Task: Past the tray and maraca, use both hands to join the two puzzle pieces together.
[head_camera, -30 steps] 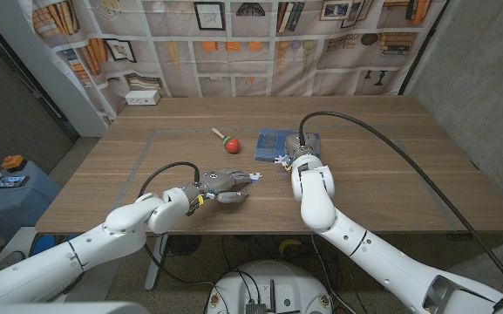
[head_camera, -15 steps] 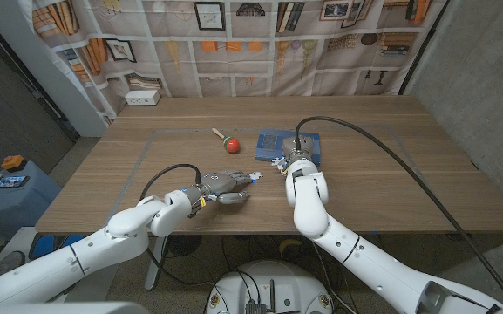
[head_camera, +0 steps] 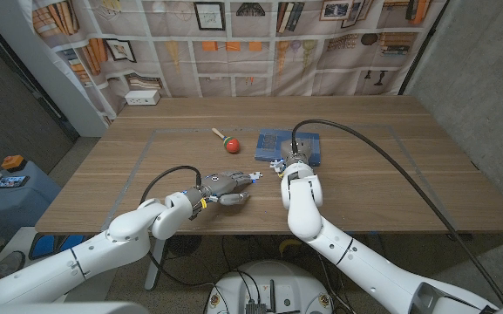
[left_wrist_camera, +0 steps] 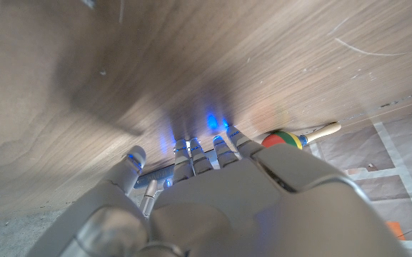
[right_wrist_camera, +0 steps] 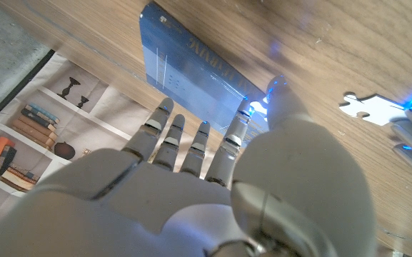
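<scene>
Left hand [head_camera: 225,185] lies near table centre, fingers extended toward 3 o'clock and narrowly spread, holding nothing visible. Right hand [right_wrist_camera: 213,153], fingers straight and slightly apart, holding a puzzle piece between thumb and index finger, hovers beside the blue tray [head_camera: 288,144]. A white puzzle piece [right_wrist_camera: 370,108] lies on the table [head_camera: 390,174] between the hands; the maraca [head_camera: 228,142] sits at the tray's 9 o'clock.

A wooden bench [head_camera: 390,174] spans the middle of the frame, marked with pale tape lines [head_camera: 138,166]. Behind it, along the top, hangs a backdrop printed with bookshelves [head_camera: 234,44]. A small white box [head_camera: 142,98] sits at the upper left. A blue bin [head_camera: 7,192] stands at the left edge.
</scene>
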{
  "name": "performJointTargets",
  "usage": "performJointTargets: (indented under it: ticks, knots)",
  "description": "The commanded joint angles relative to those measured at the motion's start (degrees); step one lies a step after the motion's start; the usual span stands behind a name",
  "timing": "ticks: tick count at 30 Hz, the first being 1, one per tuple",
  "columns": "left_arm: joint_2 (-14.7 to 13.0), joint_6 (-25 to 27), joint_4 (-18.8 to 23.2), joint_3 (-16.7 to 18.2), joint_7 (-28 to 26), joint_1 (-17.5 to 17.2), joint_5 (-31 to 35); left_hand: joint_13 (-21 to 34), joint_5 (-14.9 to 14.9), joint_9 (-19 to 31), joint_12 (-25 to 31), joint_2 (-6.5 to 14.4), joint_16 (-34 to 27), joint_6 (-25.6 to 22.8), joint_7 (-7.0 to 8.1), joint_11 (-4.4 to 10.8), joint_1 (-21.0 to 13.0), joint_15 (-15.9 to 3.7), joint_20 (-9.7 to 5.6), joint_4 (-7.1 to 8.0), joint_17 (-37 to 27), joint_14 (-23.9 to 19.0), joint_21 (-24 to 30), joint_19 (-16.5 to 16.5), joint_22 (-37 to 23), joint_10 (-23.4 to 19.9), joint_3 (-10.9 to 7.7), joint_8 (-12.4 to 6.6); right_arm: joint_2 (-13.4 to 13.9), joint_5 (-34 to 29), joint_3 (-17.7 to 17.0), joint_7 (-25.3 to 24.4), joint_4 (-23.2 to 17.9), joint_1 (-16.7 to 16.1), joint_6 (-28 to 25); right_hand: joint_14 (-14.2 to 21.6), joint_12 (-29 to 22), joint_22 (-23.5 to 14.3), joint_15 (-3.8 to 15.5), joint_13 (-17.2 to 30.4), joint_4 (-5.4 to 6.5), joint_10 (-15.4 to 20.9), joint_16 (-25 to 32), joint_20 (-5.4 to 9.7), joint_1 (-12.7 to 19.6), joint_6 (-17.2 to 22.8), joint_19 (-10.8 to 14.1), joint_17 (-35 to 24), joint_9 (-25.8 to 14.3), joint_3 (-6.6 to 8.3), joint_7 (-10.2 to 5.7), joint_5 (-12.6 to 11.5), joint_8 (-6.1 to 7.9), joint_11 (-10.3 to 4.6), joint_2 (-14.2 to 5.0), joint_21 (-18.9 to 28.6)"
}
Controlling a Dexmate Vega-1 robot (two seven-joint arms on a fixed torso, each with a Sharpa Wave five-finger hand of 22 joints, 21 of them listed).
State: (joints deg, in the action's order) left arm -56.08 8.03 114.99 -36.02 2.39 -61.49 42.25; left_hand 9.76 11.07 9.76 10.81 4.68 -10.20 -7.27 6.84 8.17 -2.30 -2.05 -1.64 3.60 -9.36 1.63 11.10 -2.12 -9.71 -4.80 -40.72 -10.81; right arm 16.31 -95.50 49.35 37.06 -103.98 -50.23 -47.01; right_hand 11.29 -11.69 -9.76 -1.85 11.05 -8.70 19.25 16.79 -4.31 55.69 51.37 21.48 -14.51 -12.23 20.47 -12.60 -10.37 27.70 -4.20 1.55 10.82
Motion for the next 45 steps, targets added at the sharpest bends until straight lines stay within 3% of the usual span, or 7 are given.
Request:
performJointTargets:
  ticks: [1, 45]
  knots:
    - [0.16, 0.34, -0.11, -0.17, -0.30, 0.13, -0.11, 0.06, -0.05, 0.10, 0.04, 4.57, 0.21, -0.65, 0.01, 0.10, -0.67, -7.22, -4.96, -0.12, -0.09, -0.26, 0.08, 0.30, -0.21, -0.51, -0.29, -0.01, -0.95, 0.27, 0.99, -0.21, 1.73, 0.76, -0.19, 0.44, -0.29, -0.06, 0.14, 0.29, -0.18, 0.57, 0.53, -0.05, 0.19, 0.47, 0.08, -0.24, 0.01, -0.18, -0.11, 0.18, 0.33, 0.12, -0.40, 0.32]
    - [-0.01, -0.07, -0.52, -0.24, -1.26, -0.05, -1.16, 0.04, -0.18, 0.14, -0.05, 4.68, 0.27, -1.03, -0.18, -0.08, -0.68, -7.20, -4.88, -0.65, -0.09, -0.43, 0.10, 0.47, -0.21, -0.85, -1.07, 0.15, -3.39, 0.88, 4.45, 2.34, 5.68, 2.75, -2.67, 0.66, -0.17, -0.09, -0.59, 0.31, -0.16, 0.96, 0.62, -0.40, 0.05, 0.29, 0.18, -0.41, 0.31, -0.45, 0.40, 0.19, -0.31, 0.69, -0.80, 0.34]
